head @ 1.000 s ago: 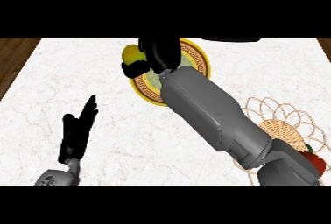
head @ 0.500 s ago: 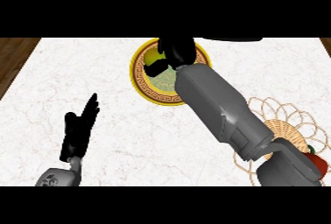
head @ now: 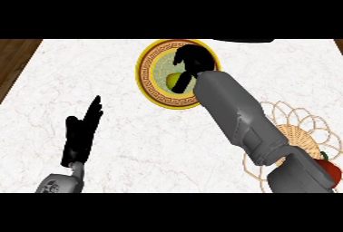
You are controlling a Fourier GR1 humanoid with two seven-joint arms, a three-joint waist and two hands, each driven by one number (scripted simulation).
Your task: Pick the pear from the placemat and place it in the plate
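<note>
— What were the fingers (head: 182, 58) of the right hand (head: 194, 61) doing?

— They were spread apart above the plate (head: 153, 93), clamped on nothing. The pear (head: 175, 80) lay inside the plate's pale centre, just under and left of the hand, near the upper middle of the frame.

— And the other hand?

— The left hand (head: 81, 133) rested at the lower left, fingers straight and together, pointing up, well apart from the plate.

— How much open room was there?

— Bare white table (head: 80, 72) stretched between the left hand and the plate. The plate sat close to the table's far edge. The right forearm crossed from the lower right, over a woven placemat (head: 305, 131) with something red (head: 330, 166) at the right edge.
</note>
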